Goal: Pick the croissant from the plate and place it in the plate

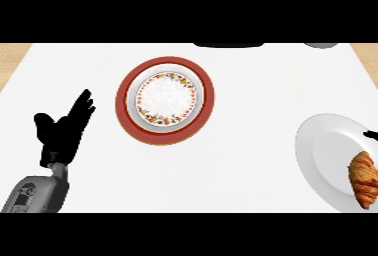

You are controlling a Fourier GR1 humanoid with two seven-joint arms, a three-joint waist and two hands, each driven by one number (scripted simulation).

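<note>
A golden-brown croissant (362,179) lies on a plain white plate (325,155) at the right edge of the view. Further left and back sits a red-rimmed plate (165,101) with a floral band and a white centre, nothing on it. My left hand (62,131) rests open at the left, fingers straight and pointing up toward the red-rimmed plate, apart from it. Just above the croissant, a small black tip (370,133) pokes in at the right edge; it may belong to my right hand, too little shows to tell.
The white counter top (244,165) spans the view, with wooden strips (13,62) at both far corners. A dark object (229,45) and a grey one (322,45) sit cut off at the back edge.
</note>
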